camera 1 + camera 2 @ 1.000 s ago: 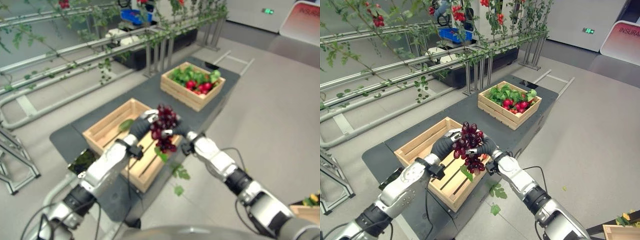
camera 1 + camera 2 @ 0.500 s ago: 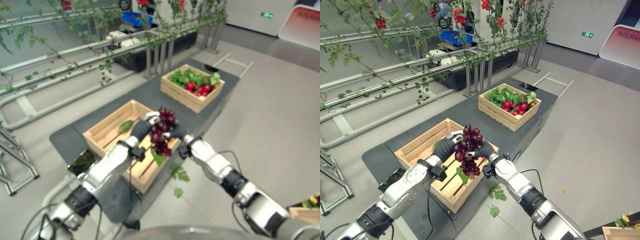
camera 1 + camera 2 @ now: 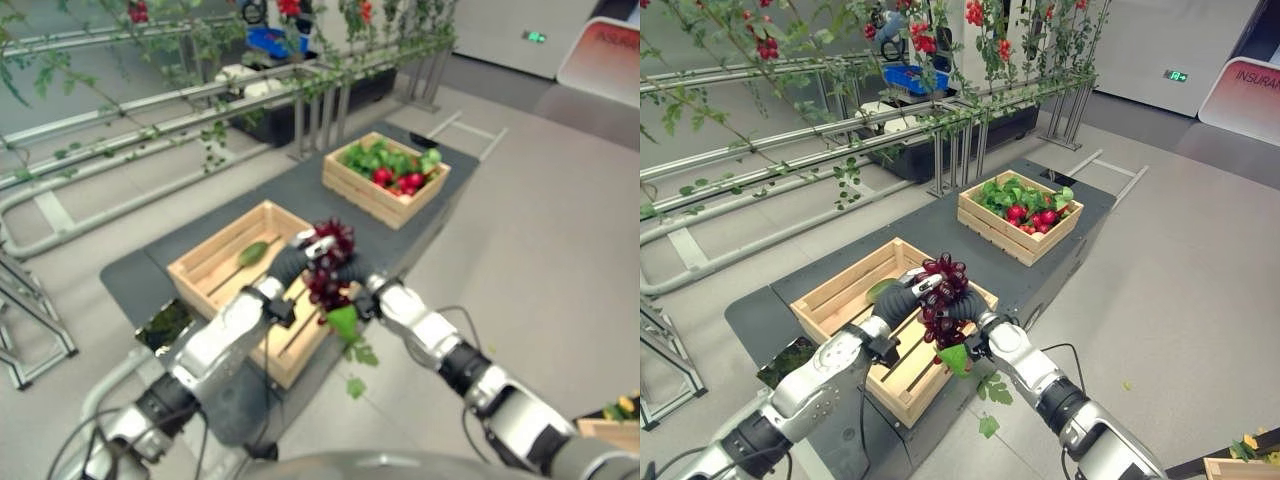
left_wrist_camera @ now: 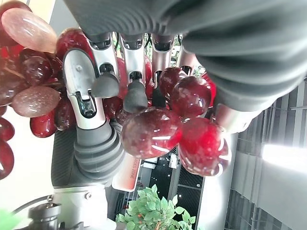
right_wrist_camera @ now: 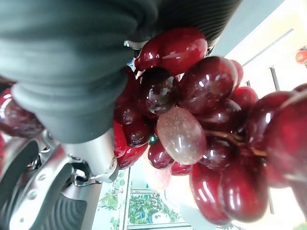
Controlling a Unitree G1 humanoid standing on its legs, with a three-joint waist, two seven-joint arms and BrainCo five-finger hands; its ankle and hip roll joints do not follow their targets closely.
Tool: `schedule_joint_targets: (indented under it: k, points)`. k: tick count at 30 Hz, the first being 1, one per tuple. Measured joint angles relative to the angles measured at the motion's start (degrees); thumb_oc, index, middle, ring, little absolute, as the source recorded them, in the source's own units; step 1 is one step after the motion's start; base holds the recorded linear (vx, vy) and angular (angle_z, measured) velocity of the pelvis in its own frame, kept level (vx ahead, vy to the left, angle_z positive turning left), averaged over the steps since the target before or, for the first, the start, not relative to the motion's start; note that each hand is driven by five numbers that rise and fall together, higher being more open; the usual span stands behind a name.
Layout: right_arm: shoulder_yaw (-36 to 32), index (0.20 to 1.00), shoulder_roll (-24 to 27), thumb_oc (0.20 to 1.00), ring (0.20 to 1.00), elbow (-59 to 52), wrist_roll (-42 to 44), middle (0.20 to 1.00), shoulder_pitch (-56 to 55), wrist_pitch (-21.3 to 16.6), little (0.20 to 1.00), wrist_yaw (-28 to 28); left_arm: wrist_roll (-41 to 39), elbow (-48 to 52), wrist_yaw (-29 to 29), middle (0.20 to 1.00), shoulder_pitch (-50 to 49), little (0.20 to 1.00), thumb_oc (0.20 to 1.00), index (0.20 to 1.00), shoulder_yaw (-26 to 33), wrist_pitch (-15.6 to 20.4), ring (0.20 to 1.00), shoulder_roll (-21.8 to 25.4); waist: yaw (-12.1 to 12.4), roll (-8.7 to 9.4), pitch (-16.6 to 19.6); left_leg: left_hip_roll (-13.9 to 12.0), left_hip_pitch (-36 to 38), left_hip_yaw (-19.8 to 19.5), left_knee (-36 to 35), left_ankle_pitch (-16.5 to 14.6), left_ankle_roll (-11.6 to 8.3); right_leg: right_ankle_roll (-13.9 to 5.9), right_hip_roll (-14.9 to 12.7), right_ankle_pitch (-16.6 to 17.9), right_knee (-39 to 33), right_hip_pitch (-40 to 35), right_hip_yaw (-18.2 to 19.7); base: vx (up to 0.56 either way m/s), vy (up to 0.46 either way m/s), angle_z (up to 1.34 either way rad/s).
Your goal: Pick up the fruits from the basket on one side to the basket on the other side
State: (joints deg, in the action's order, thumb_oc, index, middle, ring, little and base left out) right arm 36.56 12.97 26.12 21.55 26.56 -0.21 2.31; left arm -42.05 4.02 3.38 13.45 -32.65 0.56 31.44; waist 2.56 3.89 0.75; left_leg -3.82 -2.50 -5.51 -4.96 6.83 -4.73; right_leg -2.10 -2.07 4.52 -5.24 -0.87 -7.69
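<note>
Grapes: a bunch of dark red grapes [image 3: 941,296] hung between my two hands, over the near right corner of the near crate [image 3: 845,283]; a second before, it hung at about the same height and place.
Left hand: my left hand [image 3: 902,293] had its fingers [image 4: 104,72] curled round the bunch from the crate side.
Right hand: my right hand [image 3: 968,308] pressed in from the other side, its fingers clenched against the grapes.
Leaf: a green leaf [image 3: 954,358] dangled under the bunch, beside the crate's front corner.
Near crate: wooden slats, with one long green leaf [image 3: 251,253] lying inside.
Far crate: the far crate [image 3: 1018,213] stood well apart on the same dark counter [image 3: 940,221], full of red fruit and green leaves.
Change: the bunch had stayed about where it was, while my right hand closed on it.
Meaning: I judged the bunch was being passed from my left hand to my right.
</note>
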Motion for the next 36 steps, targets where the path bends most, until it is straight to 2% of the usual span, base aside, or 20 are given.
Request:
schedule_joint_targets:
  k: [1, 2, 3, 14, 20, 23, 27, 31, 36]
  points:
    - [0.0, 0.2, 0.0, 0.2, 0.2, 0.0, 0.1, 0.2, 0.0, 0.0, 0.2, 0.0, 0.0, 0.0, 0.0, 0.58, 0.0, 0.58, 0.58, 0.58, 0.0, 0.0, 0.58, 0.0, 0.0, 0.0, 0.0, 0.0, 0.0, 0.0, 0.0, 0.0, 0.0, 0.0, 0.0, 0.0, 0.0, 0.0, 0.0, 0.0, 0.0, 0.0]
    - [0.0, 0.2, 0.0, 0.2, 0.2, 0.0, 0.2, 0.2, 0.0, 0.0, 0.2, 0.1, 0.0, 0.0, 0.0, 0.715, 0.0, 0.715, 0.715, 0.715, 0.0, 0.0, 0.715, -0.1, 0.0, 0.0, 0.0, 0.0, 0.0, 0.0, 0.0, 0.0, 0.0, 0.0, 0.0, 0.0, 0.0, 0.0, 0.0, 0.0, 0.0, 0.0]
    - [0.0, 0.2, 0.0, 0.2, 0.2, 0.1, 0.4, 0.2, 0.0, 0.0, 0.2, 0.2, 0.0, 0.0, 0.0, 1.0, 0.0, 1.0, 1.0, 1.0, 0.0, 0.0, 1.0, -0.2, 0.0, 0.0, 0.0, 0.0, 0.0, 0.0, 0.0, 0.0, 0.01, 0.0, 0.0, 0.0, 0.0, 0.0, 0.0, 0.0, 0.0, 0.0]
    - [-1.5, 0.2, 0.0, 0.2, 0.2, 0.5, 0.6, 0.2, -0.5, 0.0, 0.2, 0.7, 0.2, 0.1, -0.1, 1.0, -0.3, 1.0, 1.0, 1.0, 0.6, 0.1, 1.0, -3.3, 0.1, 0.08, 0.0, 0.0, 0.2, 0.1, 0.0, -0.2, 0.28, -0.03, 0.0, 0.0, 0.0, -0.2, 0.1, 0.0, 0.0, 0.0]
    - [-4.2, 0.2, -0.8, 0.2, 0.2, -1.3, 0.3, 0.2, -3.5, -0.6, 0.2, 0.6, 1.3, 1.6, -0.1, 1.0, -7.6, 1.0, 1.0, 1.0, 7.6, 0.6, 1.0, -5.7, 0.4, 0.79, -0.2, -0.1, 0.9, 0.2, -0.1, -0.6, -0.07, -0.01, 0.1, -0.4, -0.2, -0.9, 0.1, 0.0, 0.0, 0.0]
    - [-8.5, 0.2, 0.7, 0.2, 0.2, -4.5, -0.3, 0.2, -8.3, -0.8, 0.2, 0.9, 3.2, 3.5, 0.0, 1.0, -14.3, 1.0, 1.0, 1.0, 16.0, 3.2, 1.0, -6.6, 1.3, 1.37, -0.4, -0.2, 0.9, 0.2, -0.1, -0.8, -0.05, 0.01, 0.1, -0.6, -0.3, -0.8, 0.1, 0.0, 0.0, 0.0]
    - [-11.3, 0.2, 3.7, 0.2, 0.2, -5.1, -1.4, 0.2, -11.9, -0.8, 0.2, 1.2, 5.2, 3.6, 0.2, 1.0, -18.3, 1.0, 1.0, 1.0, 24.0, 5.3, 1.0, -7.6, 3.0, 1.6, -0.8, -0.1, 0.9, 0.1, -0.1, -0.9, 0.13, -0.18, -0.1, -0.9, -0.3, -0.9, 0.0, 0.0, 0.011, 0.03]
    - [-14.1, 0.2, 4.0, 0.2, 0.2, -5.2, -1.9, 0.2, -13.0, -0.8, 0.2, 1.6, 5.3, 3.4, 0.1, 1.0, -21.5, 1.0, 1.0, 1.0, 25.3, 5.5, 1.0, -8.3, 3.4, 2.32, -1.5, 0.1, 0.8, -0.1, -0.1, -0.9, 0.14, -0.22, -0.1, -1.0, -0.3, -0.9, -0.2, -0.01, 0.015, 0.03]
    - [-16.8, 0.2, 4.2, 0.2, 0.2, -7.5, -3.0, 0.2, -14.3, -1.2, 0.2, 1.9, 5.3, 2.0, -0.1, 1.0, -24.9, 1.0, 1.0, 1.0, 27.4, 6.2, 1.0, -10.8, 4.4, 2.3, -2.9, 0.1, 0.8, -0.3, -0.1, -1.0, 0.13, -0.23, -0.1, -1.1, -0.3, -0.9, -0.4, 0.0, 0.0, 0.0]
